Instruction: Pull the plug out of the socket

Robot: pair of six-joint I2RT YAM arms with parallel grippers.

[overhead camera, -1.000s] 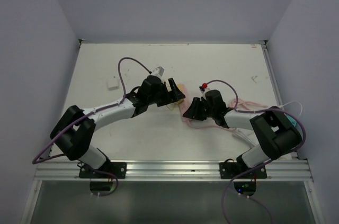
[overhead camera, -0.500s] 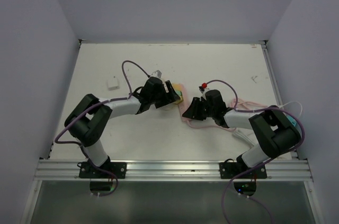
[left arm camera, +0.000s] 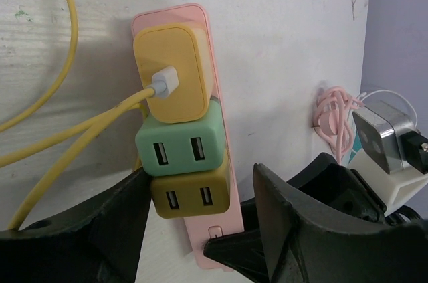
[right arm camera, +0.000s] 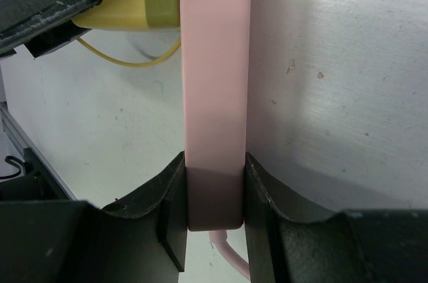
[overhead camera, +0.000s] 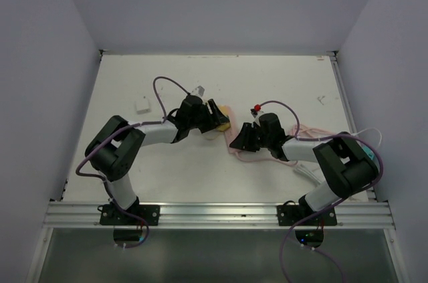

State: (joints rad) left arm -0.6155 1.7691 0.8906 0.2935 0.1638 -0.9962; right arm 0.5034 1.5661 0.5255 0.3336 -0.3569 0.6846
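Two grippers attend one pink socket strip (left arm camera: 200, 246) lying on the white table (left arm camera: 287, 42). Nearest the arm bases, the right gripper (right arm camera: 214, 193) is clamped on the strip's end, a finger pressed against each long side, so we judge the bracing step done. Just beyond, the left gripper (left arm camera: 200, 179) stands wide, its fingers flanking the olive plug (left arm camera: 190, 197) without closing on it. We take this plug as the one to be pulled. It sits fully in the strip, touching the green plug (left arm camera: 177, 150) behind it. Farthest is the yellow plug (left arm camera: 175, 72) with its yellow cable (left arm camera: 67, 136), also seated. We judge that closing on the plug and drawing it off remain to be done.
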